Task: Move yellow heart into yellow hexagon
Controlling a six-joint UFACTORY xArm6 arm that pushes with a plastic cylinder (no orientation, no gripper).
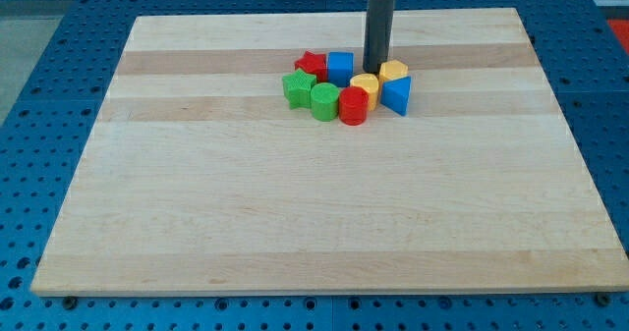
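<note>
The table (324,203) was pale, smooth wood with visible grain bands, matt. It lay on a blue perforated metal-looking base (39,36). The dark rod (378,27) looked matt and smooth.

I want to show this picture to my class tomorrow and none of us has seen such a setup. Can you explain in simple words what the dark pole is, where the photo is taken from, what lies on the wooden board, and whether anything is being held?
The dark pole is the end of a robot arm. It has no hand, only a straight rod whose lower end, my tip, slides over the wooden board and pushes blocks. Nothing is held.

There is one photo, looking down at the board at a slant; where the camera is mounted is not recorded.

Eight small blocks sit clustered near the view's top: a red star, a blue cube, a green star, a green cylinder, a red cylinder, two yellow blocks, one beside the other, and a blue wedge-like block. The tip stands just behind the two yellow blocks, close to them.
</note>
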